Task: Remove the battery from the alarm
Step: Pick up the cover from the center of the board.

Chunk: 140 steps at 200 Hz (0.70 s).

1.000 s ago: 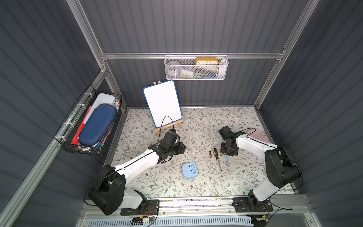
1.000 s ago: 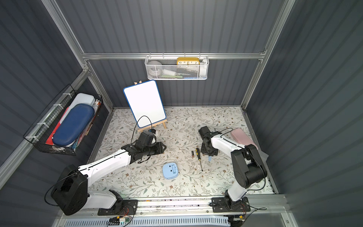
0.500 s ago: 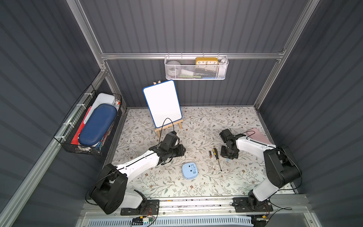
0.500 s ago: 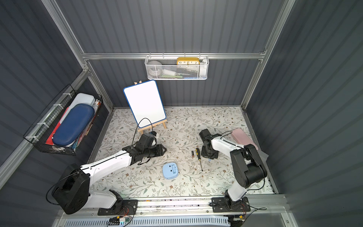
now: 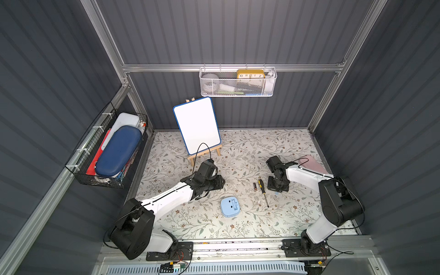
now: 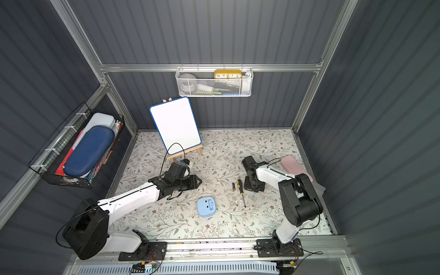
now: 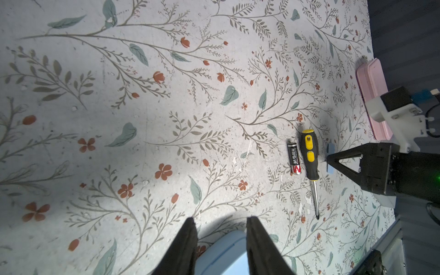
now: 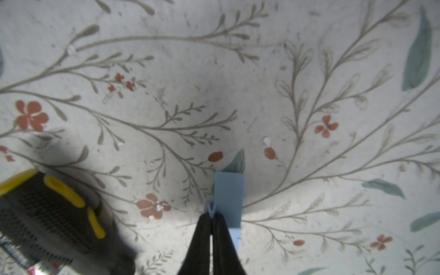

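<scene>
The light-blue alarm (image 5: 230, 207) (image 6: 206, 207) lies face down near the table's front, back up. The battery (image 5: 254, 186) (image 7: 294, 158) lies loose on the table to its far right, beside a black-and-yellow screwdriver (image 5: 263, 190) (image 7: 309, 154). Just right of the screwdriver my right gripper (image 5: 277, 188) (image 8: 211, 215) points down at the table and is shut. Its tips touch the clip end of a small light-blue cover piece (image 8: 228, 197) lying there. My left gripper (image 5: 220, 184) (image 7: 221, 219) hovers open and empty, left of and behind the alarm (image 7: 223, 257).
A whiteboard on a wooden easel (image 5: 196, 126) stands at the back left of the table. A pink box (image 5: 310, 163) lies by the right wall behind my right arm. A white mesh basket (image 5: 238, 90) hangs on the back wall and a black wire basket (image 5: 95, 181) on the left wall.
My right gripper has closed and come a little lower toward the front, beside the screwdriver. The left gripper has drifted slightly toward the front. Alarm, battery and screwdriver lie as before.
</scene>
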### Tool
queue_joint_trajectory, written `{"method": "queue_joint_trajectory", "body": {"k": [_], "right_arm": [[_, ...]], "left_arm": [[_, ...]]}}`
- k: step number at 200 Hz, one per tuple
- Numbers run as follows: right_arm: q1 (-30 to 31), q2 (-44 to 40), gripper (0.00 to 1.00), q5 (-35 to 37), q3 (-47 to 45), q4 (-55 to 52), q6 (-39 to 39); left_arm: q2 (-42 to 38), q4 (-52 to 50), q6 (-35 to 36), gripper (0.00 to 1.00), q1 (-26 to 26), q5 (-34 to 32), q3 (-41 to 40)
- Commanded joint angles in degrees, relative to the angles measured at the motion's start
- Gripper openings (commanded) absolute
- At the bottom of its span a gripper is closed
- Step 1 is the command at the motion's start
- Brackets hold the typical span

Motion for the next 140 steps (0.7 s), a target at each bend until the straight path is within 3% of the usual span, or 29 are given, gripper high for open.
{"method": "queue_joint_trajectory", "body": {"k": [1, 40, 87, 140], "right_arm": [[-0.1, -2.2, 0.07, -0.5, 0.6, -2.0, -0.5], [0.0, -6.4, 0.07, -3.4, 1.4, -3.3, -1.0], [3.7, -13.3, 0.08, -14.8, 0.5, 0.0, -3.9], [17.6, -15.5, 0.08, -18.8, 2.8, 0.6, -12.0]], "left_arm": [[-0.8, -0.1, -0.3, 0.39, 0.2, 0.9, 0.2], [-0.7, 0.0, 0.0, 0.4, 0.2, 1.0, 1.2], [1.8, 0.4, 5.9, 0.45, 0.5, 3.3, 6.6], [12.3, -2.0, 17.8, 0.49, 8.2, 28.7, 18.5]]}}
